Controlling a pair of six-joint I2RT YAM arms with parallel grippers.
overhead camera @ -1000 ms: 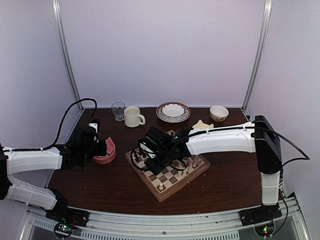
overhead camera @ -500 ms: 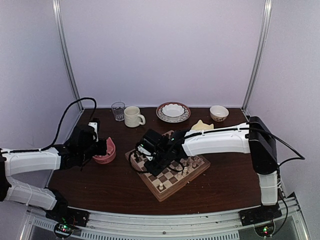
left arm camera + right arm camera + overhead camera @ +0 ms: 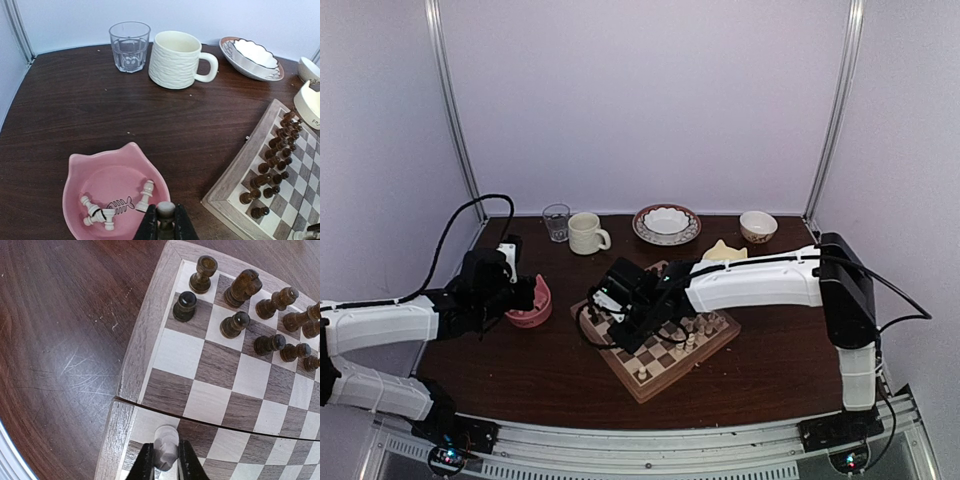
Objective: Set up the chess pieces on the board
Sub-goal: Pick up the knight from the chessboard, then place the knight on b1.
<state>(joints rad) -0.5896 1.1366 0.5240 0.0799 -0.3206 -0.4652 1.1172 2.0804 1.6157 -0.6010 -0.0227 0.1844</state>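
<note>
Right gripper [image 3: 165, 462] jaws narrow, pinching a white piece [image 3: 165, 442] over an edge square of the board [image 3: 145, 325], just beside its rim and hinge seam; bare squares separate it from the dark pieces [image 3: 235, 322]. Left gripper [image 3: 166, 227] clamps a second white piece [image 3: 166, 210] above the pink bowl [image 3: 80, 175] holding spare pieces [image 3: 145, 192]. Right arm [image 3: 750, 283] stretches leftwards, low

In the top view, bare tabletop [image 3: 520, 375] lies open across the lower frame, below the board [image 3: 612, 358]. The back edge holds a glass [image 3: 556, 221], mug [image 3: 586, 233], scalloped dish [image 3: 666, 223] and small bowl [image 3: 758, 226]; a pink dish [image 3: 532, 303] sits left of centre. The right arm [image 3: 760, 282] spans the board's upper half, where dark pieces [image 3: 235, 322] crowd its left corner.
</note>
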